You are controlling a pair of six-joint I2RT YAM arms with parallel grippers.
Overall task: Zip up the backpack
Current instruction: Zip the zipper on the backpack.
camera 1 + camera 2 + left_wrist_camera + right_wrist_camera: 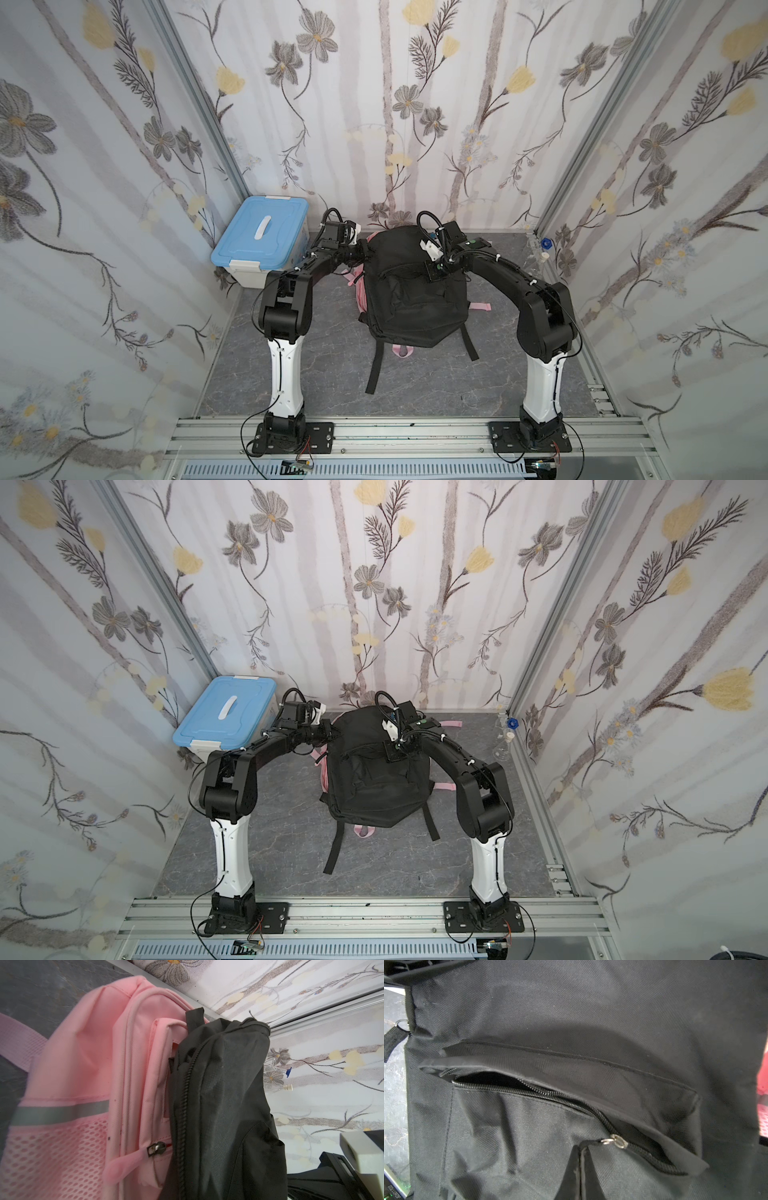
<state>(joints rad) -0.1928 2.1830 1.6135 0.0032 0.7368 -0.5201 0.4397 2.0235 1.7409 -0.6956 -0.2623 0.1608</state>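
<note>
I find the backpack (pixel 360 297), the black one, lying on the counter (pixel 324 374) at the middle of the frame in both top views. It almost wholly covers a pink backpack, with only pink edges and straps showing at its left, right and lower sides. My left end effector (pixel 360 252) is closed at the black backpack's upper left corner. My right end effector (pixel 434 272) is closed over its upper front. My left wrist view shows the pink backpack's side, with a zipper slider (pixel 154 1148) and a silver strip (pixel 60 1113). My right wrist view shows the black backpack's pocket zipper (pixel 618 1142) partly open.
</note>
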